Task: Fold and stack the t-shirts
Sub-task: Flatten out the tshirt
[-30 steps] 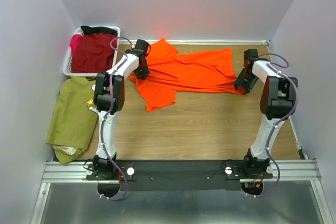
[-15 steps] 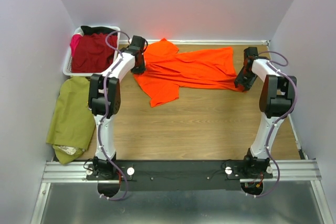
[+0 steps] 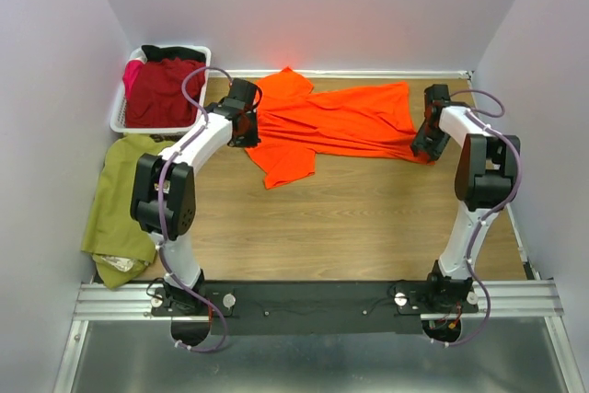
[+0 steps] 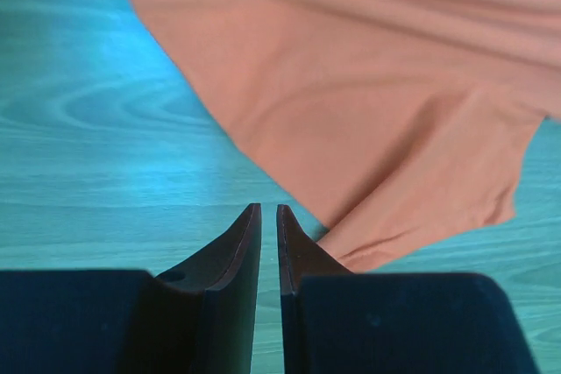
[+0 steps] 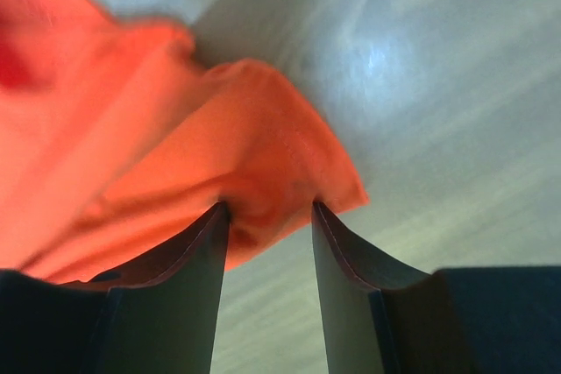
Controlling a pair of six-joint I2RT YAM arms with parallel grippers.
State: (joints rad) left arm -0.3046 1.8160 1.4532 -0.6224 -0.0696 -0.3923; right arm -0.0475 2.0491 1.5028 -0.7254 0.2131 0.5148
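The bright orange t-shirt (image 3: 336,121) lies spread across the far half of the wooden table, one sleeve pointing toward me. My left gripper (image 3: 248,138) sits at its left edge. In the left wrist view its jaws (image 4: 268,208) stand a narrow slit apart with only table between them, and the orange cloth (image 4: 377,102) lies just ahead and to the right. My right gripper (image 3: 421,146) is at the shirt's right hem corner. Its jaws (image 5: 270,205) stand wide apart, and a bunched corner of orange cloth (image 5: 175,129) lies between the fingertips.
A white slatted basket (image 3: 118,121) at the far left holds a dark red shirt (image 3: 164,89). An olive green shirt (image 3: 124,200) lies folded along the table's left edge. Walls close in on the left, back and right. Bare wood (image 3: 350,218) stretches in front of the orange shirt.
My left gripper has let go of the shirt's left edge and opened slightly, while its elbow swung down and left. The near sleeve shifted a little right. The right gripper barely moved.
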